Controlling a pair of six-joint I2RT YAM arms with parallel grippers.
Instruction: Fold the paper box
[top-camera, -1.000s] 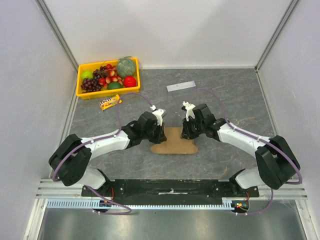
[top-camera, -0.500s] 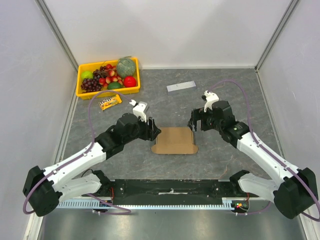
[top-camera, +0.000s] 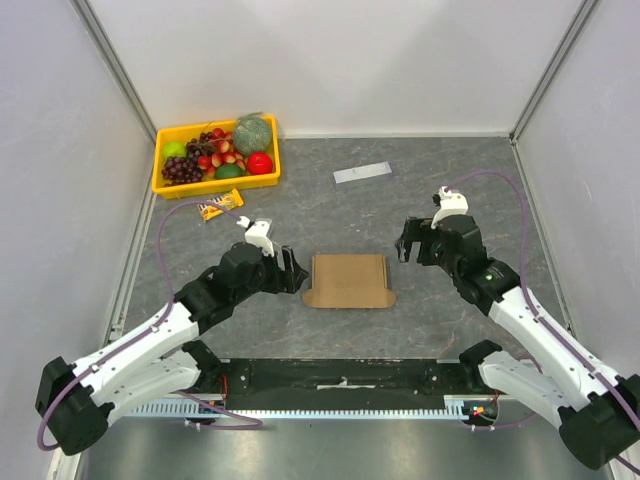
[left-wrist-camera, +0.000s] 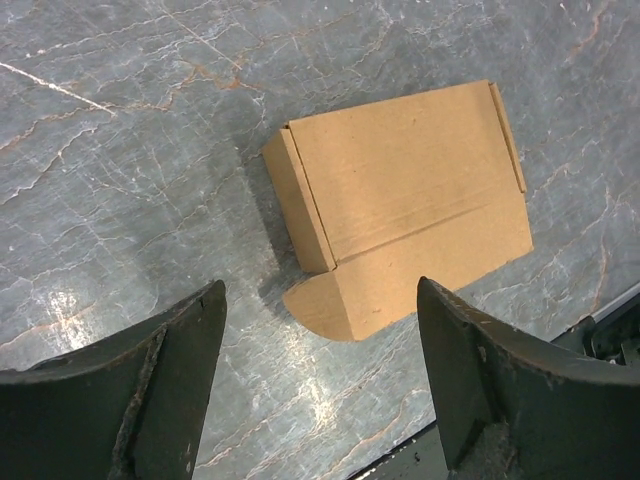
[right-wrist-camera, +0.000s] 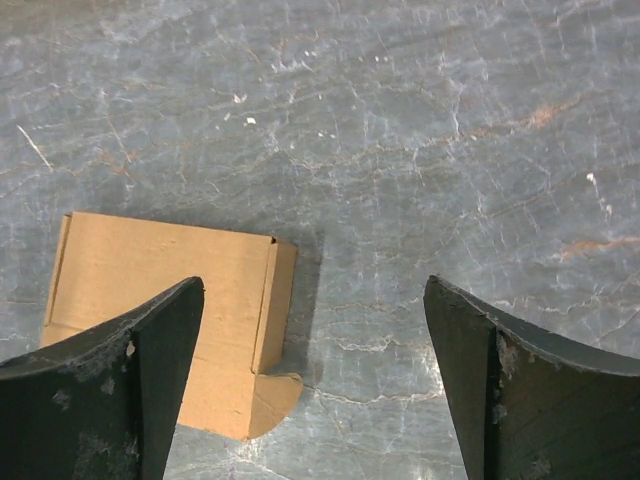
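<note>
Left tool (top-camera: 292, 272) and right tool (top-camera: 404, 242), both spread wide and empty, flank the paper box (top-camera: 348, 281), lying closed by the middle of the near edge of the bench (top-camera: 450, 180); a clean retreat should avoid nudging its rounded tabs.

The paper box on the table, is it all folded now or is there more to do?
Mostly done, it seems: the paper box lies closed as a shallow box. Nothing is in hand: the left claw and right claw are open, beside the box without touching it. Possibly left: a rounded tab sticks out at a near corner and may need tucking in.
</note>
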